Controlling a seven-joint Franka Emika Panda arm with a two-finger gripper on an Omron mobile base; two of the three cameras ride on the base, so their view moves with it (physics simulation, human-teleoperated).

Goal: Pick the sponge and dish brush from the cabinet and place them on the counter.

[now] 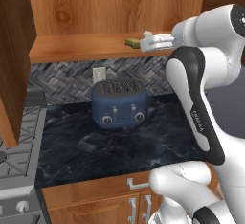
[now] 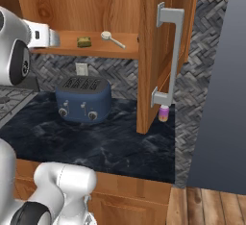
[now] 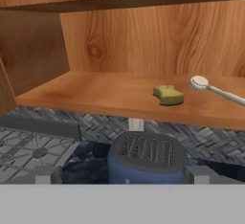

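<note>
Our hand [image 3: 119, 174] stands with its fingers [image 3: 44, 174] spread wide and nothing between them, raised in front of the open cabinet [image 1: 95, 7] at about the height of its shelf [image 3: 95, 94]. In the hand view the two pale grey tips frame the blue toaster [image 3: 146, 158] below. On the shelf we see the sponge [image 3: 168, 95] lying near the front edge, about midway along, and just beside it the dish brush [image 3: 210, 88], its round white head next to the sponge and its pale handle running off to the right. The two look close, though we cannot tell whether they touch. Neither is touched by our hand. Under the shelf the toaster sits on the table [image 1: 119, 146] toward its back edge, against the grey patterned wall [image 1: 62, 82]. The stove [image 1: 14, 156] adjoins the table's left edge. In the right base view a small purple-and-cream jar [image 2: 164, 113] stands behind the cabinet's open door [image 2: 153, 51].
</note>
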